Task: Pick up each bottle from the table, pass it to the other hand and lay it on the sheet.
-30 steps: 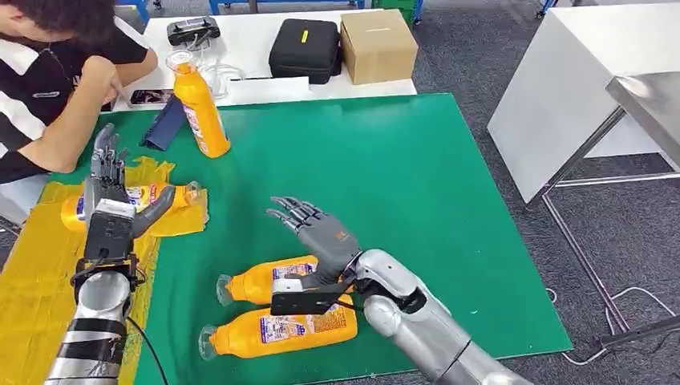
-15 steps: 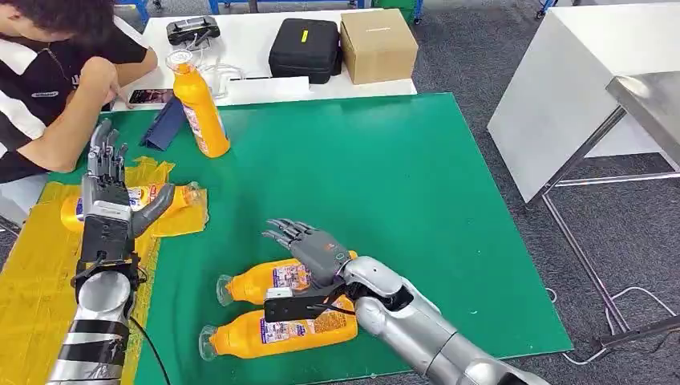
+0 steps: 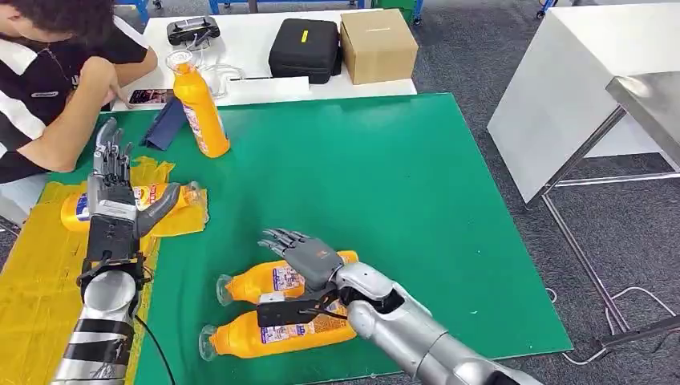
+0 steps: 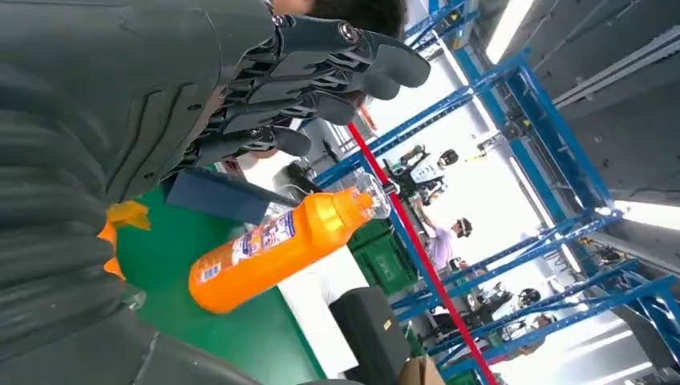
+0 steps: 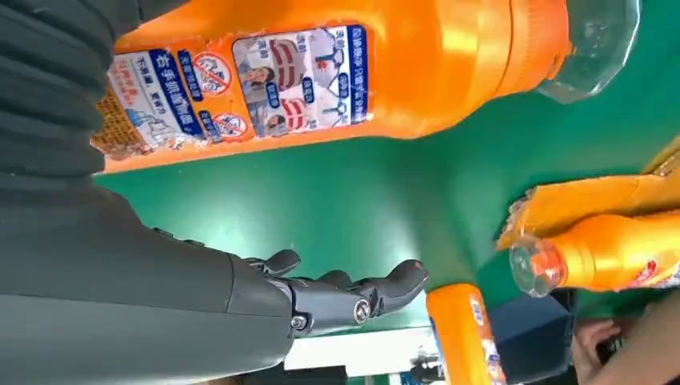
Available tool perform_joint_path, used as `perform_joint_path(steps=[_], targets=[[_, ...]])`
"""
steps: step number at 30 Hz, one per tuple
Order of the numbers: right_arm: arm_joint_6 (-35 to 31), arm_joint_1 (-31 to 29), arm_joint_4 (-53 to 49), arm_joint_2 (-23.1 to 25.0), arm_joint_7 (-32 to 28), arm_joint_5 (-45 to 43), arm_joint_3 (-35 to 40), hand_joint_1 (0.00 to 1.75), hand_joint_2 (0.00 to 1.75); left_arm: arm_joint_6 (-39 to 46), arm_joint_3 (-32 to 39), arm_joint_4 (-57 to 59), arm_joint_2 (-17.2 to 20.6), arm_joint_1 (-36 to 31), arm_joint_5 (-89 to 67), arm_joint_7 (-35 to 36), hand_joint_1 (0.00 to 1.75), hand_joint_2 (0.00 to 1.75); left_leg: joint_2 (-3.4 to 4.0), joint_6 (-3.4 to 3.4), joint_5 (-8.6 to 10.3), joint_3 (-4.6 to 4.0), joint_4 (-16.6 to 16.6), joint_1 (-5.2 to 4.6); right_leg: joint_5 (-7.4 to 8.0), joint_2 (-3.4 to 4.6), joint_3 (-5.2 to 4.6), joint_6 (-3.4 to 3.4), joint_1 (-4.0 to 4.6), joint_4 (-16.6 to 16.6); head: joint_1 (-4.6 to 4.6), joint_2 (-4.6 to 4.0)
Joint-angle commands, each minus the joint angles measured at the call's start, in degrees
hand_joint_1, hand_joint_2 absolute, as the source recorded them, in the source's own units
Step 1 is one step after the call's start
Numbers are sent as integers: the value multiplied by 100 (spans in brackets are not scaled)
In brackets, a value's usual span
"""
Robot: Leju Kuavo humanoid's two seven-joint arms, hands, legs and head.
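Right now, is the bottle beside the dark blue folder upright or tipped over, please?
Upright: the bottle stands on its base on the green mat, cap uppermost.

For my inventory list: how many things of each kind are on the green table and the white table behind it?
Orange bottles: 4
Yellow sheet: 1
Black case: 1
Cardboard box: 1
Dark blue folder: 1
Total of these: 8; the white table also holds a few other things

Four orange bottles: one upright [image 3: 199,103]; one on the yellow sheet [image 3: 24,273], [image 3: 76,207]; two lying side by side [image 3: 261,281] [image 3: 240,337].
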Motion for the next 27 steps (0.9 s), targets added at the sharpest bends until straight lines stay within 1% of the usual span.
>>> perform_joint_path(steps=[1, 2, 6, 11, 13, 15, 16, 18, 19, 20, 21, 23, 24, 27], targets=[[-14, -597, 1253, 174, 245, 247, 532, 0, 175, 51, -146, 508, -24, -310, 58, 41, 0, 175, -13, -10, -11, 29, 3, 8, -10, -4, 30, -15, 7, 1, 0, 0], [-22, -616, 1299, 180, 284, 291, 558, 0, 175, 52, -148, 509, -23, -307, 59, 42, 0, 175, -11, -6, -4, 16, -1, 5, -5, -6, 18, -9, 4, -2, 2, 0], [-74, -757, 1639, 224, 569, 629, 701, 0, 175, 53, -139, 513, -21, -262, 65, 48, 0, 175, -12, -10, -11, 29, 2, 9, -10, -3, 30, -13, 8, -1, 2, 0], [-74, -757, 1639, 224, 569, 629, 701, 0, 175, 53, -139, 513, -21, -262, 65, 48, 0, 175, -10, -6, -3, 12, -1, 4, -4, -5, 14, -8, 3, -1, 0, 0], [-74, -757, 1639, 224, 569, 629, 701, 0, 175, 53, -139, 513, -21, -262, 65, 48, 0, 175, -14, -12, -13, 30, 5, 9, -14, -4, 31, -16, 7, 4, 2, 0], [-114, -795, 1792, 277, 729, 796, 726, 0, 175, 41, -132, 509, -33, -251, 68, 49, 0, 175, -16, -10, -12, 28, 4, 8, -13, -6, 30, -15, 7, 2, 2, 0], [-121, -806, 1847, 297, 744, 829, 722, 0, 175, 39, -130, 515, -36, -247, 70, 51, 0, 175, -15, -7, -5, 16, 1, 5, -7, -8, 18, -11, 5, 0, 0, 0], [-135, -834, 1965, 334, 788, 901, 712, 0, 175, 31, -128, 537, -44, -237, 73, 53, 0, 175, -18, -12, -14, 31, 6, 11, -14, -7, 34, -16, 10, 2, 2, 0], [-137, -851, 2042, 356, 813, 963, 703, 0, 175, 29, -122, 547, -50, -229, 78, 56, 0, 175, -12, -7, -7, 19, 1, 5, -8, -5, 21, -10, 4, 0, 0, 0], [-128, -867, 2081, 360, 827, 1016, 725, 0, 175, 32, -115, 557, -53, -219, 83, 57, 0, 175, -13, -9, -11, 28, 2, 7, -11, -4, 29, -13, 6, 1, 2, 0], [-120, -878, 2112, 365, 835, 1040, 732, 0, 175, 31, -112, 560, -54, -214, 85, 56, 0, 175, -10, -5, -3, 14, -2, 3, -4, -5, 15, -7, 2, -2, 0, 0], [-113, -900, 2169, 377, 857, 1118, 746, 0, 175, 28, -102, 562, -56, -201, 92, 56, 0, 175, -17, -10, -11, 29, 3, 8, -12, -8, 31, -14, 6, 1, 0, 0], [-115, -912, 2184, 371, 873, 1152, 757, 0, 175, 31, -95, 563, -58, -190, 96, 56, 0, 175, -12, -7, -6, 19, -1, 6, -6, -5, 21, -9, 5, -3, 0, 0], [-137, -942, 2221, 363, 995, 1314, 831, 0, 175, 29, -72, 556, -59, -154, 106, 58, 0, 175, -13, -9, -11, 28, 1, 8, -10, -4, 31, -12, 7, -2, 2, 0]])
